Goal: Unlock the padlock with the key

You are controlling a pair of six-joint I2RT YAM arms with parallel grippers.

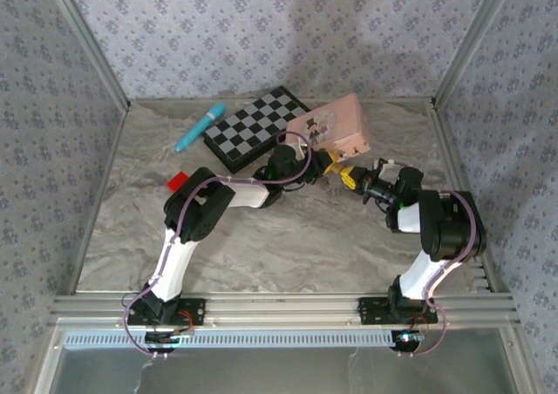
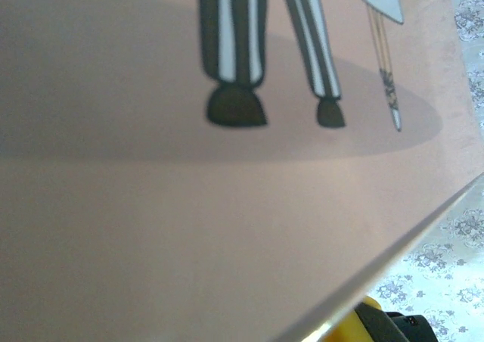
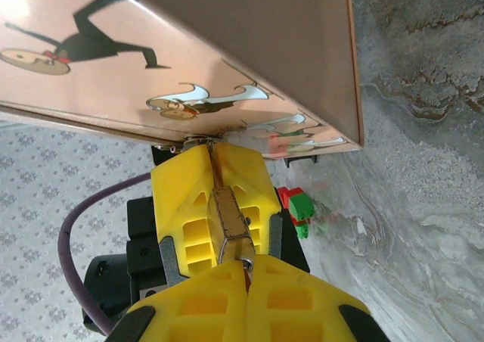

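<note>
The small brass padlock (image 3: pixel 233 225) is clamped between the yellow fingers of my left gripper (image 3: pixel 218 183), which is shut on it just below the edge of the pink picture tin (image 3: pixel 227 62). My right gripper (image 3: pixel 246 285) faces it, shut on the key (image 3: pixel 243 261). Only a bit of the key's metal shows, right at the padlock's lower end. From above, the left gripper (image 1: pixel 330 163) and right gripper (image 1: pixel 349 182) meet tip to tip in front of the tin (image 1: pixel 336 125). The tin's lid (image 2: pixel 227 206) is close against the left wrist camera.
A chessboard (image 1: pixel 253 129) lies left of the tin, with a blue pen (image 1: pixel 200 125) beyond it. A red block (image 1: pixel 178 181) sits by the left arm. A red and green block (image 3: pixel 296 204) lies on the marble top behind the left gripper. Patterned walls close in three sides.
</note>
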